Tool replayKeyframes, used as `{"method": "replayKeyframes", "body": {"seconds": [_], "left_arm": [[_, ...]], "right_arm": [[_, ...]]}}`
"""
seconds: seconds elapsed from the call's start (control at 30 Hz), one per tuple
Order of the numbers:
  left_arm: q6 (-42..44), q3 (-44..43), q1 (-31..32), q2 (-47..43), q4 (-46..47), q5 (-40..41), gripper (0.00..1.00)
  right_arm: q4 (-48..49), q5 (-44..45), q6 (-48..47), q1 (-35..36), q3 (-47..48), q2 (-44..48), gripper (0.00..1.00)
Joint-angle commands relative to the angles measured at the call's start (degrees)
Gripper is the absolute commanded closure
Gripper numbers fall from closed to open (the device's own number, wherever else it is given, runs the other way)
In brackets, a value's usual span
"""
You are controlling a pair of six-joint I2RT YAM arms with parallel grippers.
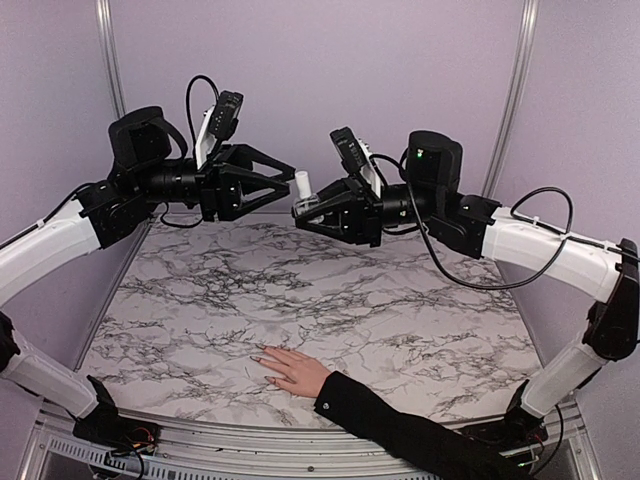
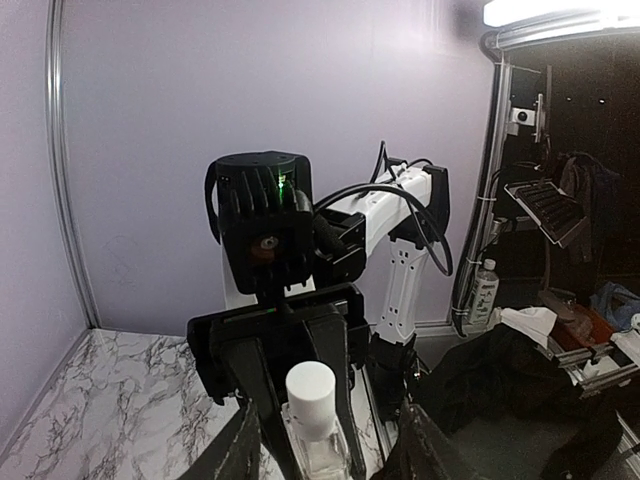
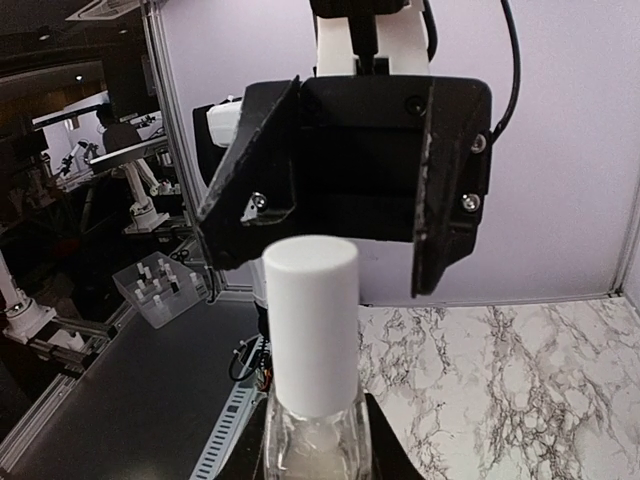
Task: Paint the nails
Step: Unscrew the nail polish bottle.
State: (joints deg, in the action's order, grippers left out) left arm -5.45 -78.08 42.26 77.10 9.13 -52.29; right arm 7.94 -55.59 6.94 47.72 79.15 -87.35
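A pale hand [image 1: 295, 370] with a black sleeve [image 1: 400, 430] lies flat on the marble table near the front edge. Its nails [image 1: 257, 357] are tiny and barely resolved. My right gripper [image 1: 308, 208] is held high over the back of the table. It is shut on a clear glass polish bottle [image 1: 307, 203] with a white cap [image 1: 301, 183]. My left gripper [image 1: 292, 180] faces it, open, with its tips at the cap. In the left wrist view the cap [image 2: 311, 395] stands between my open fingers [image 2: 240, 450]. In the right wrist view the cap [image 3: 310, 330] fills the centre.
The marble tabletop [image 1: 330, 300] lies far below both grippers. Purple walls close the back and sides. Metal frame posts [image 1: 512, 95] stand in the back corners. In the right wrist view a clear rack of small bottles [image 3: 160, 290] stands off the table.
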Motion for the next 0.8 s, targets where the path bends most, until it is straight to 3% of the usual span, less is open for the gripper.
{"method": "replayKeyframes", "body": {"seconds": [0.0, 0.27, 0.53, 0.67, 0.77], "left_arm": [[0.79, -0.77, 0.34, 0.35, 0.74, -2.24, 0.53], [3.66, -1.10, 1.78, 1.34, -1.80, -1.84, 0.60], [5.19, -1.60, 1.90, 1.45, -5.28, -1.67, 0.88], [4.88, -1.03, 2.00, 0.83, -6.13, 0.44, 1.00], [3.69, -1.00, 2.03, 1.09, -6.19, 5.18, 1.00]], "right_arm": [[-0.62, -4.89, 2.25, 0.60, 2.58, -1.05, 1.00], [-1.09, -6.31, 2.99, 2.01, 3.82, -2.87, 1.00], [-1.61, -7.15, 3.04, 1.95, 5.27, -3.77, 1.00], [-3.99, -2.54, 1.23, 1.41, 5.84, -3.19, 1.00], [-5.87, 4.14, -0.72, 1.36, 6.18, -2.52, 1.00]]}}
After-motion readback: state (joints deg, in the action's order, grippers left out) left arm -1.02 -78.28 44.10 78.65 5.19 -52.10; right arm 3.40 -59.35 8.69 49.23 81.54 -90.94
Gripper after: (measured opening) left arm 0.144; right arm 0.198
